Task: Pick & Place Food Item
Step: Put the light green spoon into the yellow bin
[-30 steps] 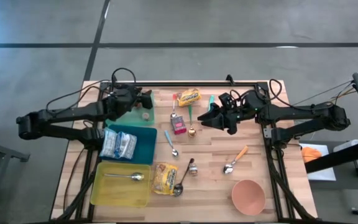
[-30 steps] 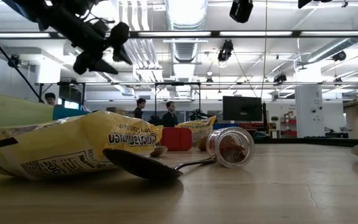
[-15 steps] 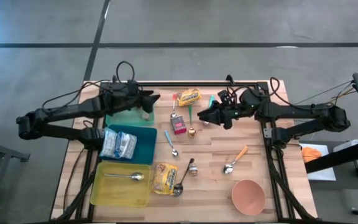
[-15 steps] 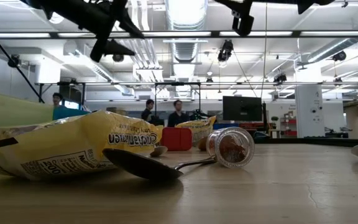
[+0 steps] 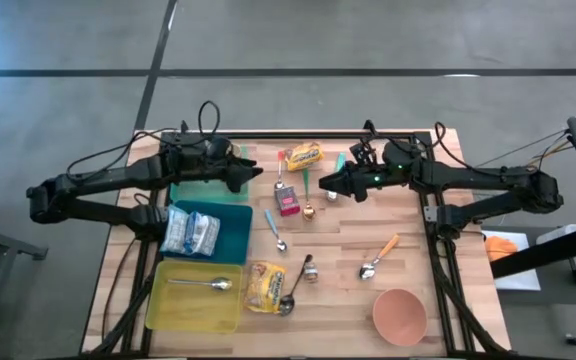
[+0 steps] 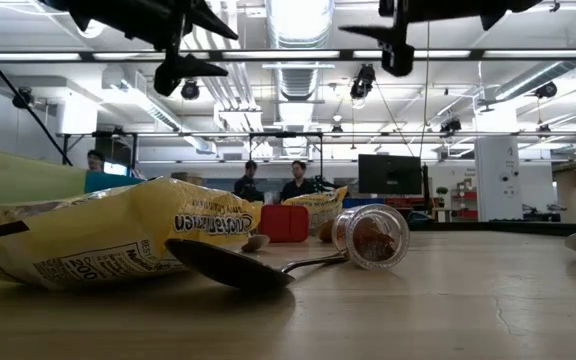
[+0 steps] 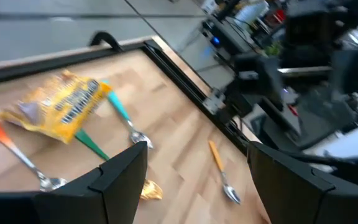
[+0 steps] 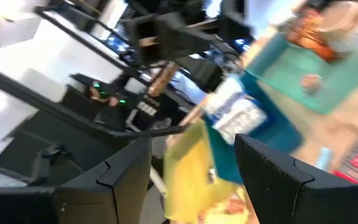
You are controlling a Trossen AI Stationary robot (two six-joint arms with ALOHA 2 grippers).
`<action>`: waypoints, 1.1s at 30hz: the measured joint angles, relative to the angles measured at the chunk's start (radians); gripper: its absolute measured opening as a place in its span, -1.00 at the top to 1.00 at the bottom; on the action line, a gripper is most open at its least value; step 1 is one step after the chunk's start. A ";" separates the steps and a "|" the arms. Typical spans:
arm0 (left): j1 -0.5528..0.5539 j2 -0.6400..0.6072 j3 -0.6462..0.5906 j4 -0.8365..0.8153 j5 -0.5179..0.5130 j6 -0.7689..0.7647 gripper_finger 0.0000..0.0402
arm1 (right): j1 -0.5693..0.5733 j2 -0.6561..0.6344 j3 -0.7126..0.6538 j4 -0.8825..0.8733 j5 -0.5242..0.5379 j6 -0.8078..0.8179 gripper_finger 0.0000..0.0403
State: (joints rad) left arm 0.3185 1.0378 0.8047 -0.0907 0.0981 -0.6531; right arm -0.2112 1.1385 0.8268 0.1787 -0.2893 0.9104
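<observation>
Food on the table: a yellow snack bag point(image 5: 305, 155) by the far edge, also in the left wrist view point(image 7: 61, 106); a red box point(image 5: 288, 203); a second yellow bag point(image 5: 265, 285) near the front; and a blue-white packet point(image 5: 190, 232) lying in the blue tray point(image 5: 233, 240). My left gripper point(image 5: 254, 172) hangs open above the green tray's right end, pointing almost level toward the table's right. My right gripper point(image 5: 326, 184) hangs open right of the red box, pointing left. In both wrist views the fingers point(image 7: 123, 180) point(image 8: 104, 186) stand wide apart with nothing between them.
A green tray point(image 5: 193, 192), the blue tray and a yellow tray point(image 5: 173, 305) with a spoon line the left side. Several spoons point(image 5: 276, 235) and a small jar point(image 5: 309, 270) lie mid-table. A pink bowl point(image 5: 400, 315) stands front right. People stand in the room behind.
My left gripper has risen from over the green tray and tipped up from pointing down to nearly level, swinging toward the table's middle. My right gripper has turned and shifted a little toward the table's far edge, sinking slightly. Both have stayed open. Nothing on the table has moved.
</observation>
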 joint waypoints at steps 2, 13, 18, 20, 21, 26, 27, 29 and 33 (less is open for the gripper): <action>-0.007 0.000 0.000 -0.004 0.007 -0.002 -0.42 | -0.015 0.000 0.013 -0.098 0.001 -0.025 -0.13; -0.010 0.019 0.002 -0.046 0.079 -0.117 -0.42 | -0.073 0.164 0.372 -0.966 0.244 -0.290 -0.13; -0.016 0.051 0.070 -0.194 0.079 -0.100 -0.42 | -0.108 0.301 0.450 -1.090 0.325 -0.243 -0.13; -0.017 0.066 0.110 -0.283 0.079 -0.062 -0.42 | -0.116 0.347 0.454 -1.092 0.313 -0.228 -0.13; -0.019 0.071 0.128 -0.321 0.079 -0.046 -0.42 | -0.120 0.365 0.449 -1.093 0.314 -0.220 -0.13; -0.025 0.073 0.167 -0.439 0.079 0.014 -0.42 | -0.155 0.438 0.410 -1.095 0.319 -0.159 -0.13; -0.026 0.072 0.167 -0.444 0.079 0.019 -0.42 | -0.162 0.451 0.406 -1.094 0.321 -0.140 -0.13; -0.026 0.072 0.166 -0.433 0.078 0.026 -0.42 | -0.170 0.475 0.402 -1.092 0.342 -0.096 -0.13; -0.025 0.073 0.156 -0.420 0.079 0.040 -0.42 | -0.170 0.531 0.409 -1.084 0.404 -0.016 -0.13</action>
State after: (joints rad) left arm 0.2932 1.1108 0.9607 -0.5102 0.1766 -0.6133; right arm -0.3809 1.6691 1.2361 -0.9057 0.1149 0.8941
